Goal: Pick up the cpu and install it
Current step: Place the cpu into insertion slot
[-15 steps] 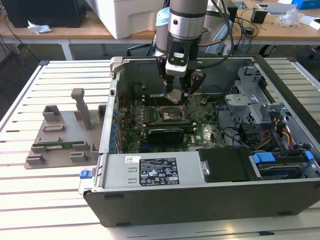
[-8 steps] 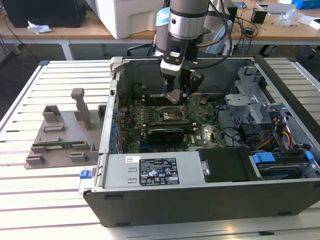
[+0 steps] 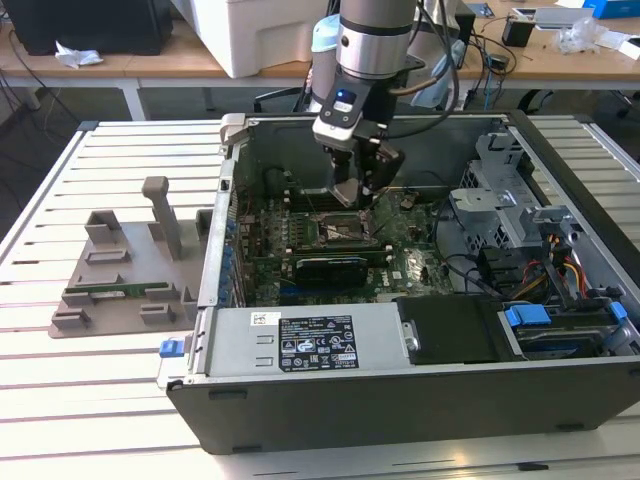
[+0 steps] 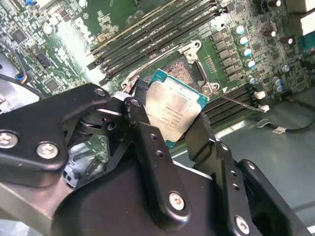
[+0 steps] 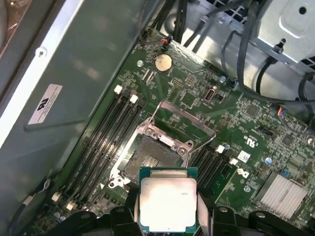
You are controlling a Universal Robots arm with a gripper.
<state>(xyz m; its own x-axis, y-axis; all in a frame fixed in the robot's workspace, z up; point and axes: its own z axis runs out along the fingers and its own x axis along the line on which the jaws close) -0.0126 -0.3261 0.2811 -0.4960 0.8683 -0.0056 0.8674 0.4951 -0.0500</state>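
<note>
We see the gripper (image 3: 356,192) lowered into the open computer case (image 3: 400,400), which lies on its side on the slatted table (image 3: 60,400). Its jaws are drawn narrow and clamp the cpu (image 4: 174,110) by two opposite edges, with a black finger (image 4: 147,137) against each. The chip is held clear of the board, with its metal top facing both wrist cameras.

In the first wrist view the cpu (image 5: 168,204) hangs near the socket (image 5: 150,157), apart from it. The socket's metal load frame (image 5: 184,120) is swung open, leaving the contact field uncovered. Rows of memory slots (image 5: 106,142) flank the socket on both sides, and a coin cell (image 5: 163,62) sits further along the board.

In the exterior view a black expansion card (image 3: 330,268) lies just beside the socket. The power supply (image 3: 300,340) lines the near wall. The drive cage (image 3: 500,190) and bundled cables (image 3: 560,270) crowd the exterior view's right. A grey fixture tray (image 3: 120,270) rests on the table at the exterior view's left.
</note>
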